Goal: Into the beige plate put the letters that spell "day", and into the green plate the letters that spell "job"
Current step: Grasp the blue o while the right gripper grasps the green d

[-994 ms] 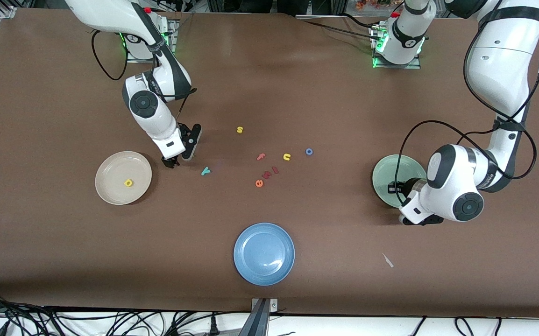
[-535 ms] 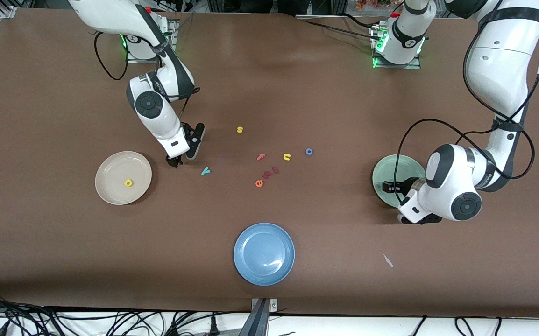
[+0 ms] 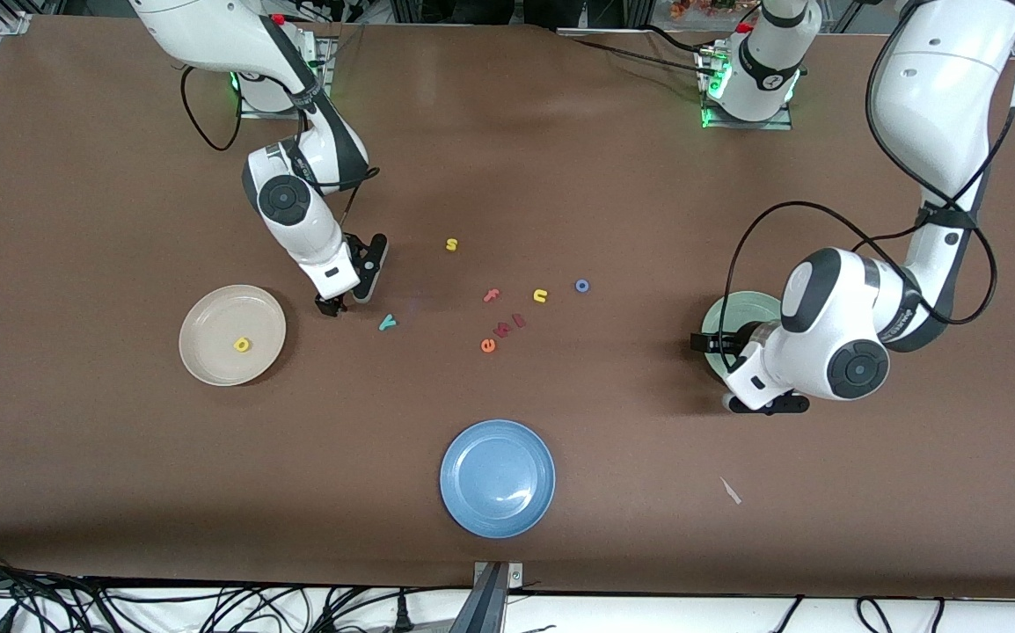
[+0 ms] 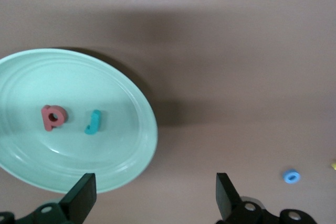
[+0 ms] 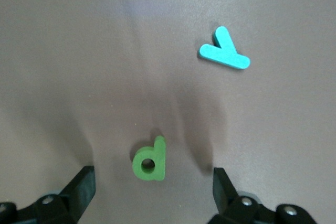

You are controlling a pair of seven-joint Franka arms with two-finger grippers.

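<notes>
Two of "job" — red "b" [image 4: 53,117] and teal "j" [image 4: 93,122] — lie in the green plate [image 4: 134,145]; left pincer [image 4: 152,203], released, is over its rim. Blue "o" [image 3: 582,286] remains mid-desk. Right pincer [image 5: 149,195], released, hovers over green "d" [image 5: 150,159] near teal "y" [image 5: 224,50]: lower, pinch it for the beige plate [image 3: 208,369], where yellow "a" [image 3: 242,345] lies.

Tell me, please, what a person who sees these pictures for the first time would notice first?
Probably the left gripper, open by the green plate, where the red "b" and teal "j" lie. Then the right gripper, open over the green "d", with the teal "y" beside it.
</notes>
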